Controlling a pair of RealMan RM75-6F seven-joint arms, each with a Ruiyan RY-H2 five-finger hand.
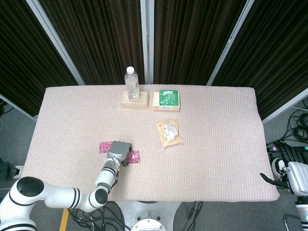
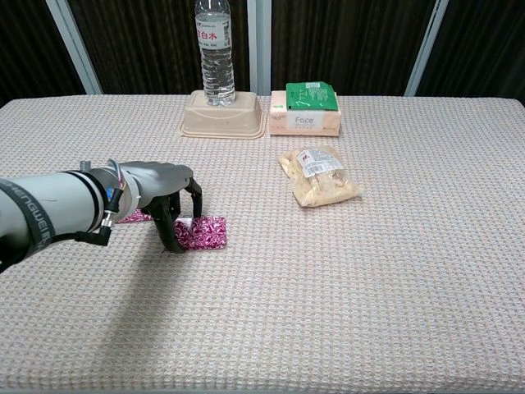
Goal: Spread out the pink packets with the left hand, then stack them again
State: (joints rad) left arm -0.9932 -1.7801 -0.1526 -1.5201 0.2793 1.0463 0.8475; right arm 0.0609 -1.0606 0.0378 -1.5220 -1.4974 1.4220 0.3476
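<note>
The near pink packet (image 2: 203, 232) is touched by the curled fingers (image 2: 170, 227) of the left hand (image 2: 160, 193); light downward pressure should be kept so it is slid flat across the worktop (image 2: 328, 287).

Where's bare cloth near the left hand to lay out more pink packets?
Bare cloth runs from the left hand and pink packets toward the near edge, and right of them below the snack bag. The back is crowded: tray, bottle, tissue pack.

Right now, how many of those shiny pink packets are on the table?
2 show. One shiny pink packet lies just right of the left hand, under its fingertips; the other pink packet peeks out on the hand's left. More could be hidden beneath the hand.
</note>
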